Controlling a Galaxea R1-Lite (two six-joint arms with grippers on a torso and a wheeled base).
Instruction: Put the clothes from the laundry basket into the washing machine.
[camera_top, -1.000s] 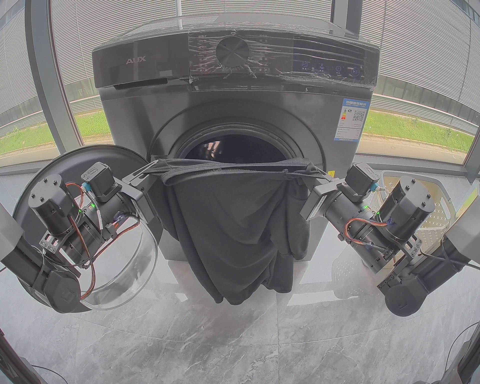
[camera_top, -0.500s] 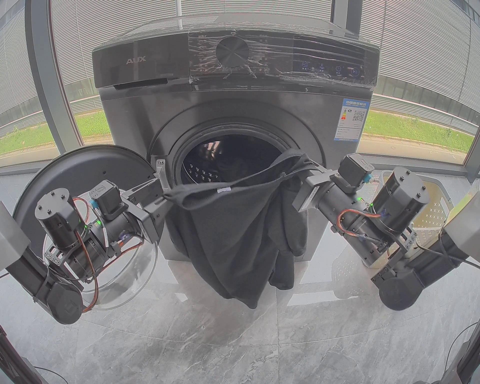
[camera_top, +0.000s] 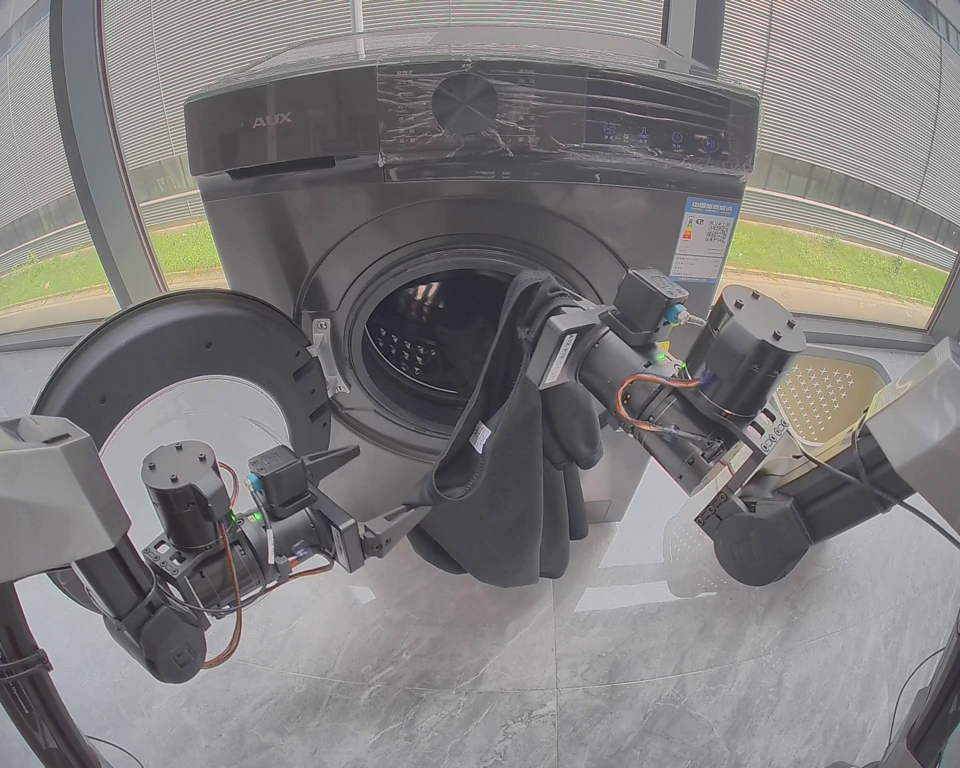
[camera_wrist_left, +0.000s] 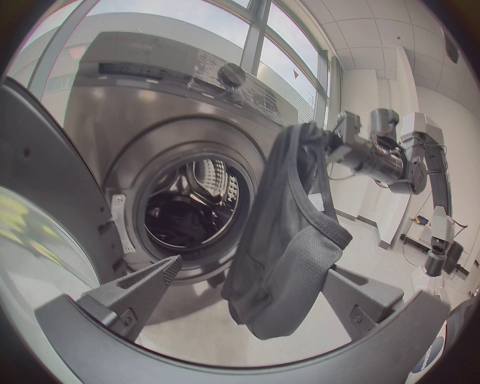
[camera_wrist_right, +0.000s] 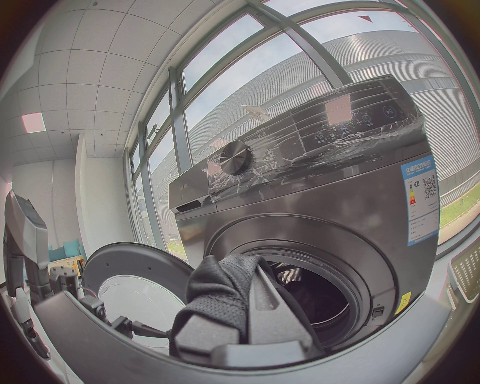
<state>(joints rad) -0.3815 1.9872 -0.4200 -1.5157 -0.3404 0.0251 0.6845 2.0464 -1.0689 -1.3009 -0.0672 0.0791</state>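
Note:
A dark grey garment (camera_top: 510, 470) hangs in front of the right side of the washing machine's (camera_top: 470, 200) open drum (camera_top: 430, 340). My right gripper (camera_top: 545, 320) is shut on its top edge, level with the drum mouth; the right wrist view has the fingers (camera_wrist_right: 275, 310) clamped on bunched mesh cloth (camera_wrist_right: 220, 290). Low and to the left, my left gripper (camera_top: 375, 495) stands open, its lower finger (camera_top: 400, 522) touching the garment's left edge. From the left wrist the garment (camera_wrist_left: 285, 240) hangs between the spread fingers (camera_wrist_left: 150, 280). Dark clothes (camera_wrist_left: 175, 225) lie inside the drum.
The washer door (camera_top: 170, 350) is swung open to the left, just behind my left arm. A white laundry basket (camera_top: 830, 395) stands on the floor to the right of the machine, behind my right arm. Grey marble floor (camera_top: 500, 680) lies in front.
My left gripper let go of the garment and dropped down and right. The right gripper moved up and left toward the drum mouth; the garment now hangs from it alone.

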